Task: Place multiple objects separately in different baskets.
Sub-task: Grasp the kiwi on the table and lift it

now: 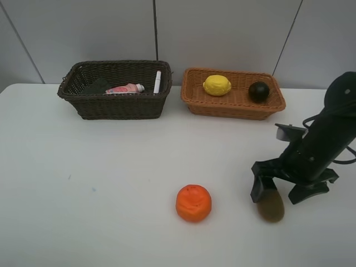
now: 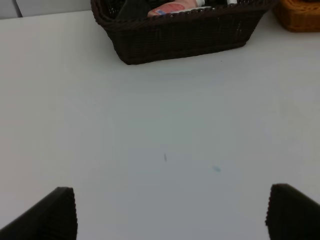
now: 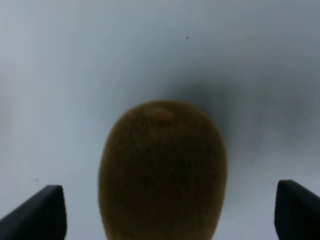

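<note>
A brown kiwi (image 1: 271,206) lies on the white table at the front right. My right gripper (image 1: 281,192) stands open just above it, one finger on either side. In the right wrist view the kiwi (image 3: 162,170) fills the gap of the right gripper (image 3: 170,215), and neither fingertip touches it. An orange (image 1: 193,203) sits on the table to the kiwi's left. The dark brown basket (image 1: 117,107) holds a pink bottle (image 1: 125,88), a white marker (image 1: 157,82) and a dark green eraser (image 1: 97,86). The tan basket (image 1: 233,105) holds a lemon (image 1: 217,85) and a mangosteen (image 1: 258,92). My left gripper (image 2: 175,215) is open over bare table.
Both baskets stand side by side at the back of the table, against a grey wall. The left wrist view shows the dark basket (image 2: 180,35) ahead and a corner of the tan basket (image 2: 300,15). My left arm is out of the high view.
</note>
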`<act>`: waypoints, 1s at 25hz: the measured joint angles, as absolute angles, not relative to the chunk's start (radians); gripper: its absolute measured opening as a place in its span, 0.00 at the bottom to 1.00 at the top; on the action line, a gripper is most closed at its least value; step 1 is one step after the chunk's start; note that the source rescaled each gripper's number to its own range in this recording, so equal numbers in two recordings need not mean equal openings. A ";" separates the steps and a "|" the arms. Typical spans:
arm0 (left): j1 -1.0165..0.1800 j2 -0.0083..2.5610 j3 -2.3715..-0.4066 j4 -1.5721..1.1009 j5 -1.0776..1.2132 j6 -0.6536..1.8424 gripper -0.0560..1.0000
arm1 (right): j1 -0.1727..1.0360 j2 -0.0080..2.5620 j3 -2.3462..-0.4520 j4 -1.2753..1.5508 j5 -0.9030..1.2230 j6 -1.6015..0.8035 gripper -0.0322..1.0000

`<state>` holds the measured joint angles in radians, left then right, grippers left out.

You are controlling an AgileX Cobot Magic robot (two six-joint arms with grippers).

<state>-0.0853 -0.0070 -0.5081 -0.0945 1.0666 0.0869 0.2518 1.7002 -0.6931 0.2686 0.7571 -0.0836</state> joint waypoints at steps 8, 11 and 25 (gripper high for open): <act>-0.085 -0.007 -0.508 -0.094 1.067 0.087 1.00 | 0.252 1.802 -0.696 0.262 0.718 -0.084 0.96; -0.085 -0.007 -0.508 -0.094 1.067 0.087 1.00 | 0.252 1.819 -0.701 0.258 0.725 -0.084 0.96; -0.085 -0.007 -0.508 -0.094 1.067 0.087 1.00 | 0.252 1.837 -0.709 0.255 0.787 -0.081 0.03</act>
